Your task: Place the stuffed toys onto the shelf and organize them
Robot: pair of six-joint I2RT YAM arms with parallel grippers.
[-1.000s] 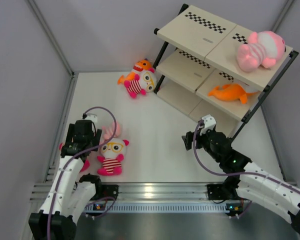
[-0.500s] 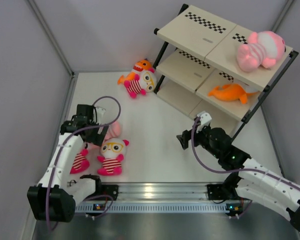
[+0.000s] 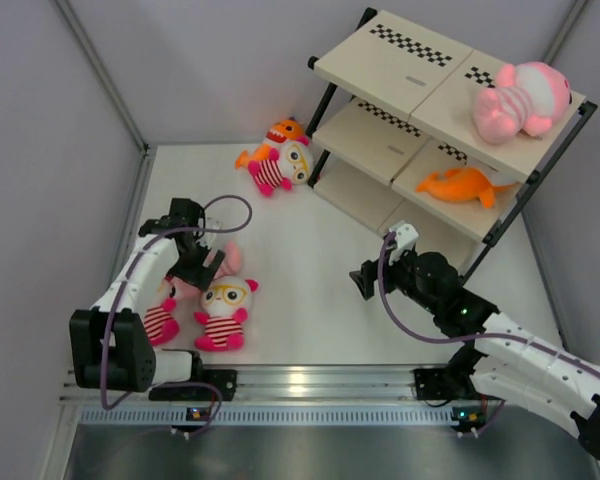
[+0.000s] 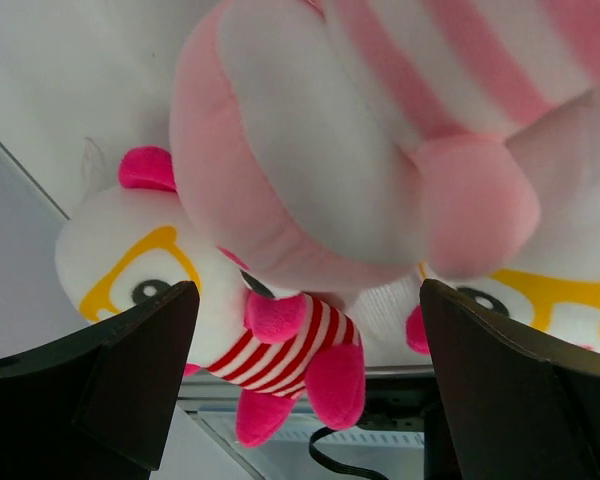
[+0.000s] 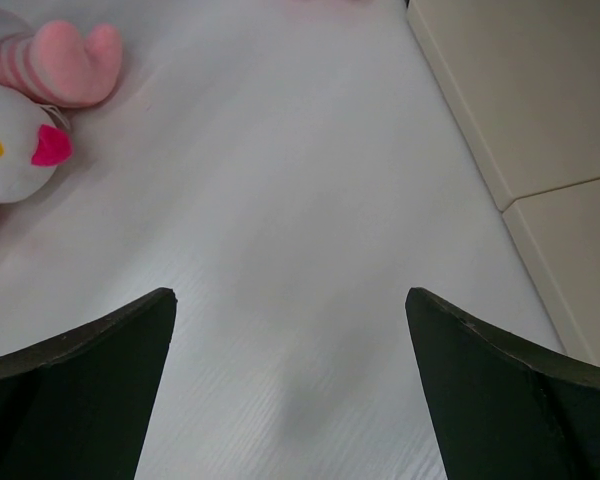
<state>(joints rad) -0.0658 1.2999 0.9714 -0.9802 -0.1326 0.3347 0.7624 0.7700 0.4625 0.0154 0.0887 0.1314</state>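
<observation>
**Hovering open above the pink plush, right pincer idle by the shelf**

From above: my left pincer (image 3: 202, 268) hangs at eight o'clock of the table (image 3: 310, 250), jaws spread, directly over the pale pink striped plush (image 3: 225, 260). I cannot tell whether I touch it. Just at its six o'clock sits a spectacled doll (image 3: 223, 310), and a second spectacled doll (image 3: 160, 322) lies at that one's nine o'clock, beside my forearm. My right pincer (image 3: 363, 281) hovers just right of the table's centre, gaping and holding nothing, near the foot of the shelf (image 3: 400, 60). The shelf stands at two o'clock. A big pink plush (image 3: 520, 100) lies on its top board and an orange fish (image 3: 465, 186) on the middle one. At twelve o'clock, just beside the shelf's leg, an orange monster (image 3: 283, 132) and a red-striped doll (image 3: 280, 168) lie touching on the table.

Left wrist: my fingers (image 4: 110, 380) stand wide apart at seven and five o'clock, pinching nothing. The pale pink striped plush (image 4: 360, 130) fills the view from centre to one o'clock. Spectacled faces peek out at eight and four o'clock, and I cannot tell which doll is which.

Right wrist: my fingers (image 5: 70, 390) gape at seven and five o'clock, with bare table (image 5: 280, 200) between them. The pale pink striped plush (image 5: 60, 60) shows at ten o'clock, the spectacled doll (image 5: 10, 140) at nine, and the shelf (image 5: 520, 90) at two.
</observation>
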